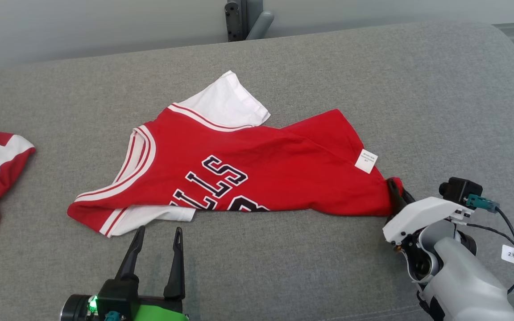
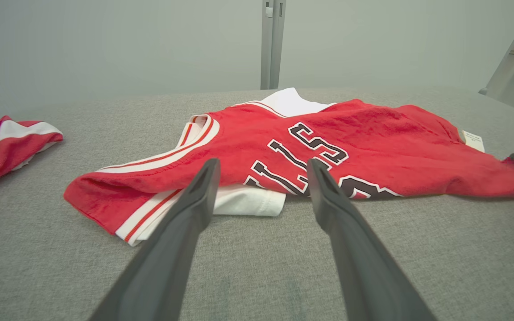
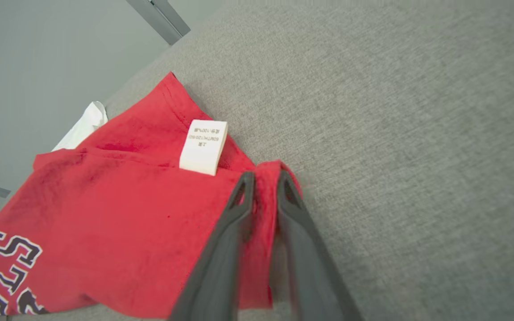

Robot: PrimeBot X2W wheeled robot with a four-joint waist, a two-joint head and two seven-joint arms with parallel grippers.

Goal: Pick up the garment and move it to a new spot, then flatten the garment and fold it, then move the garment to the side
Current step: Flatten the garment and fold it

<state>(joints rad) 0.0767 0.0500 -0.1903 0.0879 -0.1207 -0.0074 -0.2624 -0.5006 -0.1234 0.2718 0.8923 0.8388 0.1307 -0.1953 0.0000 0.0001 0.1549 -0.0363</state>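
Jersey (image 1: 283, 178) of rumpled red knit on woven cushion (image 1: 310, 267): right jaws pinch its corner, left jaws splayed.

Grey fabric surface (image 1: 328, 67) stretches before a pale, plain wall (image 1: 105, 22).

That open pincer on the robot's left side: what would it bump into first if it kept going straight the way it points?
Most likely the near edge of the red jersey, where a white sleeve pokes out just ahead of the left pincer. Its height above the cloth is hard to judge.
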